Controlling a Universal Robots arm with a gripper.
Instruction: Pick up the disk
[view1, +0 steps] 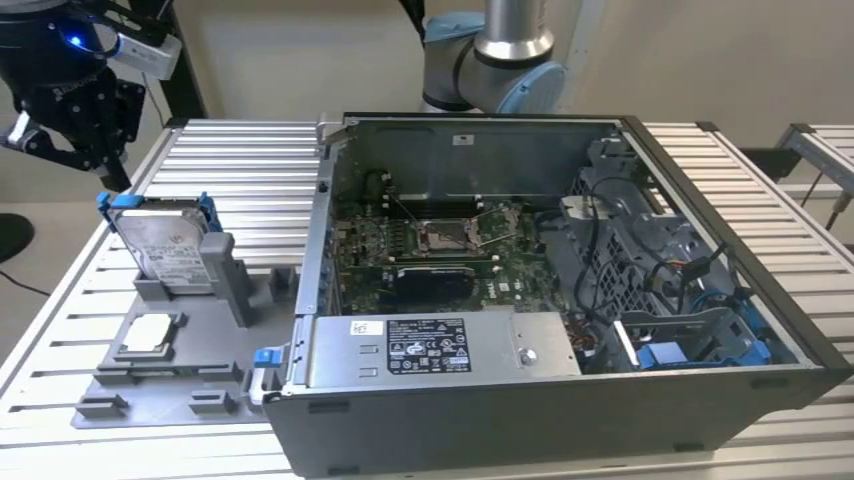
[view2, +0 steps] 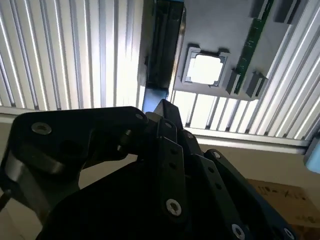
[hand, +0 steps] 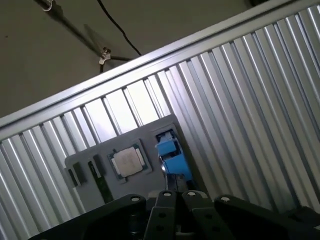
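Far left of the exterior view, the gripper (view1: 118, 178) hangs in the air off the tabletop's (view1: 240, 160) back-left corner. The jaws look drawn together to me, and there's nothing in them.

The thing that matters is where the disk (view1: 167, 245) sits relative to it: below the gripper and a bit toward the exterior view's right, apart from it, no contact at all. It's standing on edge in a grey holder (view1: 227, 275) at the back corner of the tray (view1: 167, 385), and the tray lies along the tabletop's left edge. So its long axis runs roughly up and down, leaning back a touch, with the labelled face turned to the front edge of the tabletop and the blue bracket's top edge being the part closest to the gripper. In the first wrist view you're looking down on that thin blue edge, just past the gripper's links. My guess is any grab has to come down from above, across the thin side.

The chip (view1: 147, 333) lies flat on the tray, nearer its front edge. Further right, the open case (view1: 534, 430) takes up the middle of the tabletop.
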